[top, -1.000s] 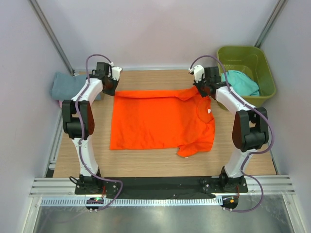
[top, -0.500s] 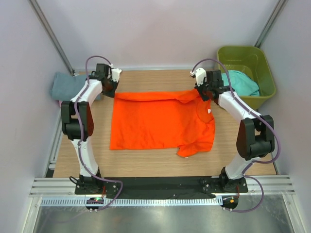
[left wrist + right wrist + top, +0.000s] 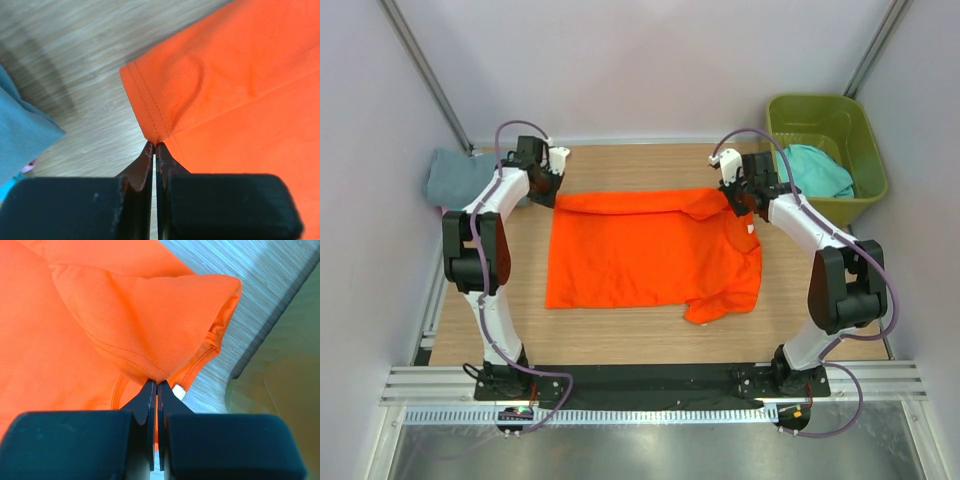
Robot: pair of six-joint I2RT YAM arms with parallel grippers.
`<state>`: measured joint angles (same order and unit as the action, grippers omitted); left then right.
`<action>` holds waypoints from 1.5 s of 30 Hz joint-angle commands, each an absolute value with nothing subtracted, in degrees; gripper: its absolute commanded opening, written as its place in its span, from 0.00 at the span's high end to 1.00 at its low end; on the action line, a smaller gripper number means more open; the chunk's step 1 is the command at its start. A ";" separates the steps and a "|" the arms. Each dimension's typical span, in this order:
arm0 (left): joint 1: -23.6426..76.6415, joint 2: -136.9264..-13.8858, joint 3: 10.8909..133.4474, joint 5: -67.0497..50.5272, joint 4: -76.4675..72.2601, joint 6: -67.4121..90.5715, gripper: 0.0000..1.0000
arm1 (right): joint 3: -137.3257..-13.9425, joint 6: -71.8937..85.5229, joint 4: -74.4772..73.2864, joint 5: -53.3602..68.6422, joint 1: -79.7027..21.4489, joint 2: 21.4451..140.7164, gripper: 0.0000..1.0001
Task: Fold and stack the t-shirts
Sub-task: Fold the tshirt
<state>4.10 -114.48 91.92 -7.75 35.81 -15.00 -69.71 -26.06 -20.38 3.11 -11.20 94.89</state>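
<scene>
The left fingers pinch the orange shirt at its far left hem corner; the right fingers clamp a fold at its far right. The shirt lies spread on the bench, far edge doubled over.

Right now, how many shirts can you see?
5: orange one spread in the middle, grey-blue one folded far left, pink and bright-blue ones peeking out under it, teal one in the tub. Others may hide under the grey-blue or teal.
</scene>
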 commanded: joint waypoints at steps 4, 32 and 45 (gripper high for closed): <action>3.87 -110.74 90.79 -8.53 36.91 -14.41 1.00 | -68.56 -25.22 -18.90 3.60 -11.51 90.53 0.99; 4.04 -103.64 81.30 -3.25 35.25 -6.78 0.42 | -67.67 -26.72 -21.10 -4.13 -11.43 84.91 0.55; 12.30 -102.22 87.10 -9.57 37.00 -1.58 0.41 | -74.69 -28.04 -23.38 5.35 -18.98 94.39 0.56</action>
<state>10.85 -103.83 87.05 -6.63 36.64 -3.46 -71.85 -27.81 -21.78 1.96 -17.67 91.39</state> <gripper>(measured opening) 0.588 0.442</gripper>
